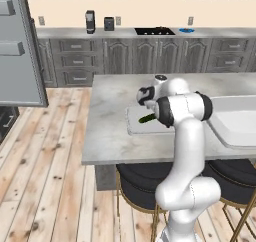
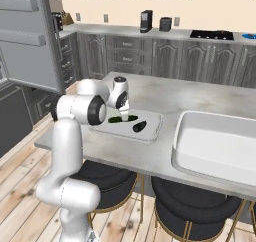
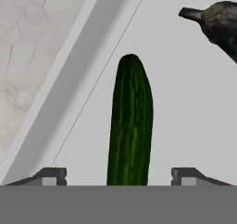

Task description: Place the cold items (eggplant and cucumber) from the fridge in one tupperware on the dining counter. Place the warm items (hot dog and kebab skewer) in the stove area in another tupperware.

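Between my two fingertips [image 3: 54, 176] lies the cucumber [image 3: 130, 126], and my gripper [image 3: 118, 177] stands with its jaws spread wide, each tip well clear of the green skin, gripping nothing. The cucumber's long axis runs straight away from me in the hand view, rounded end pointing ahead, flat on the pale floor of the tupperware [image 3: 185, 102]. Beyond it and off to one side lies the dark eggplant [image 3: 215, 24], stem end turned toward the cucumber's far tip, the two apart. From the right base view both lie in the shallow tupperware [image 2: 150, 131] on the dining counter [image 2: 165, 101], near its front edge, with another, larger tupperware alongside.
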Robot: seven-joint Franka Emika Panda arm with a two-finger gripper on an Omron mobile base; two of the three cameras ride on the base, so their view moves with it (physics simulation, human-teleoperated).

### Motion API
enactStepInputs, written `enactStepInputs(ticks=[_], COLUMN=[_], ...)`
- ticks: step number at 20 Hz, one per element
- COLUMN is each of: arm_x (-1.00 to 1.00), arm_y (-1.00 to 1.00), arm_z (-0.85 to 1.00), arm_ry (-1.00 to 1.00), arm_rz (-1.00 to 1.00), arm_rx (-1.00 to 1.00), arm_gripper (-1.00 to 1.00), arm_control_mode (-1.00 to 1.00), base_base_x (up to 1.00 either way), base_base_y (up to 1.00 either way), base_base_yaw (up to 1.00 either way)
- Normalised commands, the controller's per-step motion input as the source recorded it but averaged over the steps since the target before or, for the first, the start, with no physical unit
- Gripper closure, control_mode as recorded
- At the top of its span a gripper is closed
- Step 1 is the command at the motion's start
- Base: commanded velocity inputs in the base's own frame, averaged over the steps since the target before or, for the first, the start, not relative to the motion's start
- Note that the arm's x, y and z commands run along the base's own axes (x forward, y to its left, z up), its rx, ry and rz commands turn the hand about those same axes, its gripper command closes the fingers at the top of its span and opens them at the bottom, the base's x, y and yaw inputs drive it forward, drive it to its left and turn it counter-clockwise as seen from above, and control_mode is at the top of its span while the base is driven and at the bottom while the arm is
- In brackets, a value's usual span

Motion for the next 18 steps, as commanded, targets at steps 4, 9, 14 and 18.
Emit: enactStepInputs(ticks=[4,9,14,18], arm_x=[-0.65,-1.0,-1.0,-1.0], arm_y=[0.0,0.01,0.0,0.0], arm_z=[0.94,1.0,0.56,0.05], arm_ry=[-0.16,-0.14,-0.13,-0.25], arm_rz=[0.19,0.34,0.24,0.05], arm_rx=[-0.02,-0.18,-0.16,0.0], arm_gripper=[-1.0,-1.0,-1.0,-1.0], arm_control_mode=[-1.0,-1.0,-1.0,-1.0], base_base_x=[0.0,0.0,0.0,0.0], base_base_y=[0.0,0.0,0.0,0.0], base_base_yaw=[0.0,0.0,0.0,0.0])
